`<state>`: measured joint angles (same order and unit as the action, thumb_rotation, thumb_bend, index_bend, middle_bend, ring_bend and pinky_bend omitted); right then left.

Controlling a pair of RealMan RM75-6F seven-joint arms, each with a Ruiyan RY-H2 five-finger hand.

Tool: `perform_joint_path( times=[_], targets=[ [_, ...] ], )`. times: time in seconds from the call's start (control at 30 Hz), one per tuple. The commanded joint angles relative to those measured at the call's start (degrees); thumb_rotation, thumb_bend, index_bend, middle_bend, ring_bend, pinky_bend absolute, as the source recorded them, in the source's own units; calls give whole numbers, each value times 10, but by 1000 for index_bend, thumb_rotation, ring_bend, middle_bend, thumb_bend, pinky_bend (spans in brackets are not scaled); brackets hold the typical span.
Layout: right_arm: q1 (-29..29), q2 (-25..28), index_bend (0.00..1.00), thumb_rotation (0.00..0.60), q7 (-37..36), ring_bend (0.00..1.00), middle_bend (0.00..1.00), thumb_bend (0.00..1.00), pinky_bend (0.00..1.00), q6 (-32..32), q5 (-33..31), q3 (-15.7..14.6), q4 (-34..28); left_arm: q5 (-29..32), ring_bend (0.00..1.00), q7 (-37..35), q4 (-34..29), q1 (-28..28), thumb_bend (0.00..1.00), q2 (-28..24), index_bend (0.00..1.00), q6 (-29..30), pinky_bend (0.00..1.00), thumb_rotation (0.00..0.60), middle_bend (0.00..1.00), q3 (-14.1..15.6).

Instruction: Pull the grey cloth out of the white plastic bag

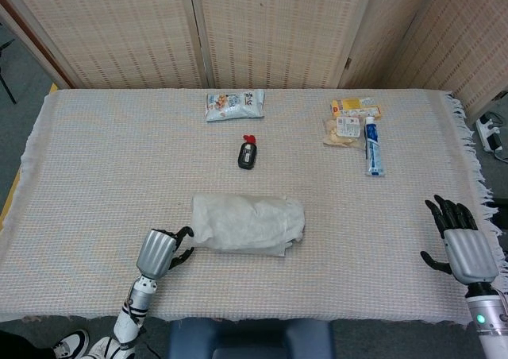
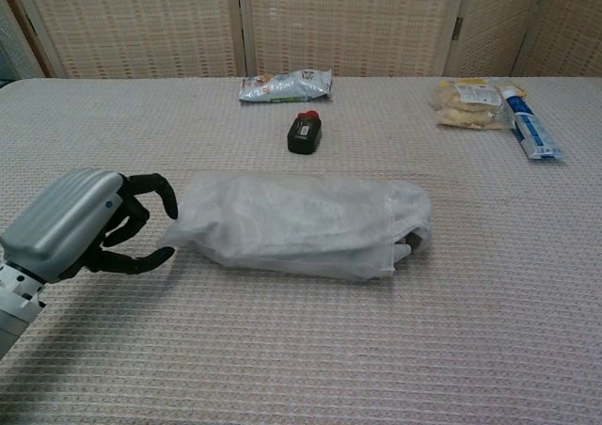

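The white plastic bag [image 1: 248, 223] [image 2: 301, 222] lies flat at the table's near middle, its mouth toward the right. A dark bit of the grey cloth [image 2: 412, 245] shows at that mouth; the rest is hidden inside. My left hand [image 1: 161, 251] [image 2: 83, 226] is at the bag's left end, fingers curled and apart, with the bag's corner lying between thumb and fingers. Its fingertips [image 2: 166, 196] touch or nearly touch the plastic; I see no firm grip. My right hand [image 1: 461, 241] hovers at the table's right edge, fingers spread, holding nothing, and is out of the chest view.
A small black bottle with a red cap [image 1: 248, 152] [image 2: 305, 131] lies behind the bag. A snack packet [image 1: 234, 104] sits at the far middle. Biscuit packs [image 1: 348, 119] and a toothpaste tube [image 1: 372, 146] lie at the far right.
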<state>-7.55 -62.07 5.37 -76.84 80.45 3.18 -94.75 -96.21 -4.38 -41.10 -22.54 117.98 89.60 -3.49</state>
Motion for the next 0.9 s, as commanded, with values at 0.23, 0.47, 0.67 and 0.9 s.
perform_joint_path(
  times=[0.23,0.47,0.67,0.9],
  targets=[
    [-2,-2,0,600,4,0,0,171,0,4,-2,-1,0,2,1000,-22,26,-9,498,13,658,8,1000,600,1000,3],
    [-3,-4,0,600,9,0,0,170,0,6,-3,-1,-1,6,1000,-33,38,-12,610,20,699,5,1000,600,1000,8],
    [-25,-37,0,600,11,0,0,171,0,39,2,-2,21,3,1000,-44,31,-8,633,14,718,14,1000,600,1000,19],
    [-81,-146,84,600,-77,0,0,179,0,65,57,10,127,3,1000,-37,18,-7,634,8,723,11,1000,600,1000,26]
  ],
)
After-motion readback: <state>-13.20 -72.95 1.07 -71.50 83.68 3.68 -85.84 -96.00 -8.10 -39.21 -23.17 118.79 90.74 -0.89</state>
